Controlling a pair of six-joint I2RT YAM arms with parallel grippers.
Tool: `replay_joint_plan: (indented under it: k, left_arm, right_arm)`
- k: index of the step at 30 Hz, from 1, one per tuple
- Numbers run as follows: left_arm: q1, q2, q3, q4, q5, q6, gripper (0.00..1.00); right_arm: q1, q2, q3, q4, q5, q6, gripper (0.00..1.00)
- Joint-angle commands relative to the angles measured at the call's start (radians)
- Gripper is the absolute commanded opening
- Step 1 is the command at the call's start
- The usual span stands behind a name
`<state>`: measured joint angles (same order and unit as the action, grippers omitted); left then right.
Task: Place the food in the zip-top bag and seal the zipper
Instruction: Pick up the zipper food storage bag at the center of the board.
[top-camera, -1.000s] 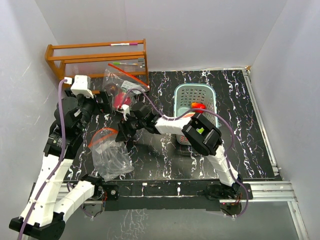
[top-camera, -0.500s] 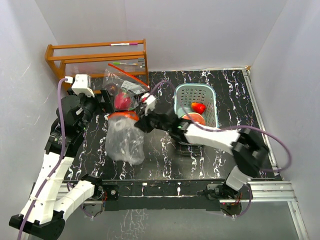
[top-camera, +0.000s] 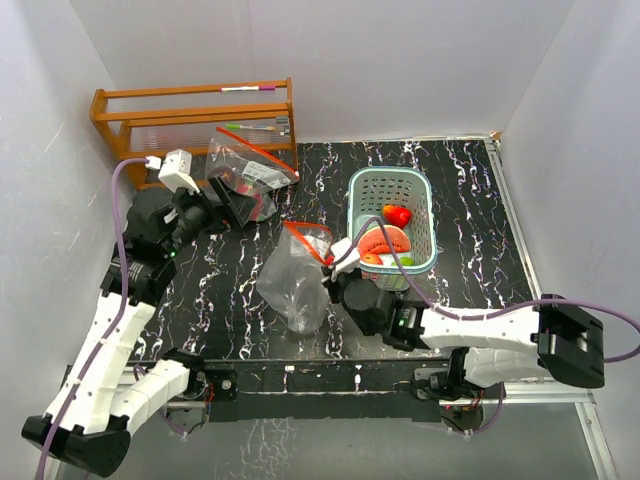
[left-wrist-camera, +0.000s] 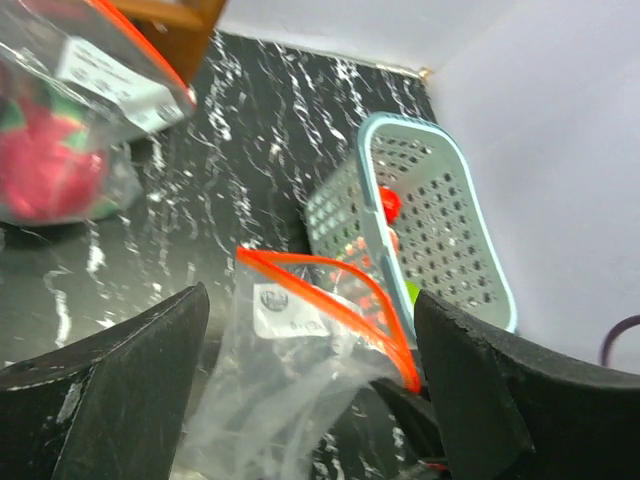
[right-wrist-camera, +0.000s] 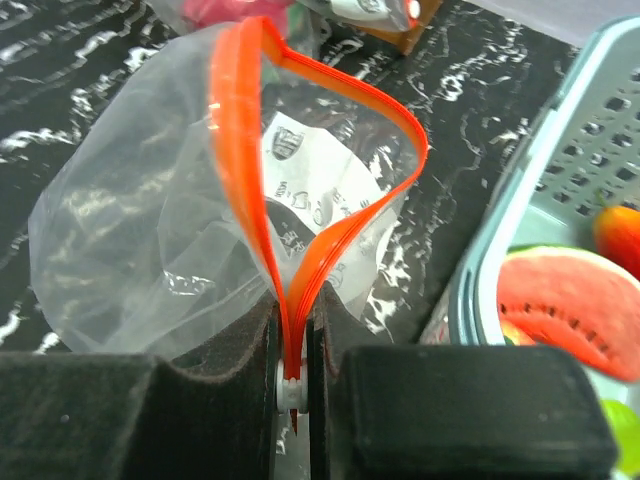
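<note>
Empty zip-top bag, mouth gaping. Its zipper is pinched at one end in the right tool, jaws narrow on the strip. The bag has travelled with this tool to just beside the basket, and the food lies to the tool's right. The left tool, wide and empty, has moved in to the right. Loading looks nearer, though only one side of the mouth is held.

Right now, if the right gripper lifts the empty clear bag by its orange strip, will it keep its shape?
Probably floppy: the bag is thin wrinkled film, pinched only at one zipper end by the right gripper. Likely very light, since it looks empty. Its mouth, bowed open, may well collapse when moved.
</note>
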<state>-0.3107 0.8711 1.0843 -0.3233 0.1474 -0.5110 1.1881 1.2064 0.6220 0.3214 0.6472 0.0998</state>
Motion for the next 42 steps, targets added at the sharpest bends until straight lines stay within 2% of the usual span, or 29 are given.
replay_joint_plan:
  k: [1, 4, 8, 11, 15, 24, 28, 34, 42]
  left_arm:
    - [-0.004, 0.023, 0.025, -0.025, 0.171, -0.177, 0.81]
    - [-0.005, 0.036, -0.017, -0.016, 0.304, -0.275, 0.81]
    - [-0.004, 0.019, -0.141, 0.052, 0.463, -0.429, 0.78]
    - [-0.005, -0.007, -0.186, 0.083, 0.495, -0.507, 0.77]
    - [-0.004, 0.005, -0.183, 0.070, 0.507, -0.544, 0.77]
    - [-0.004, 0.031, -0.284, 0.194, 0.518, -0.659, 0.85]
    - [-0.005, 0.043, -0.301, 0.192, 0.515, -0.639, 0.81]
    - [-0.004, 0.062, -0.378, 0.297, 0.519, -0.694, 0.71]
    - [-0.004, 0.097, -0.374, 0.350, 0.506, -0.679, 0.60]
  right_arm:
    - [0.086, -0.001, -0.022, 0.173, 0.336, -0.131, 0.08]
    - [0.122, 0.037, -0.034, 0.288, 0.410, -0.256, 0.08]
    - [0.146, 0.093, -0.054, 0.527, 0.452, -0.468, 0.08]
    - [0.152, 0.131, -0.061, 0.702, 0.442, -0.607, 0.08]
    - [0.158, 0.186, -0.046, 0.824, 0.429, -0.742, 0.08]
    - [0.199, 0.288, -0.043, 0.947, 0.429, -0.847, 0.08]
    - [0.216, 0.323, -0.035, 1.027, 0.433, -0.906, 0.08]
    - [0.239, 0.360, -0.015, 1.072, 0.430, -0.955, 0.08]
    - [0.264, 0.369, -0.018, 1.075, 0.428, -0.968, 0.08]
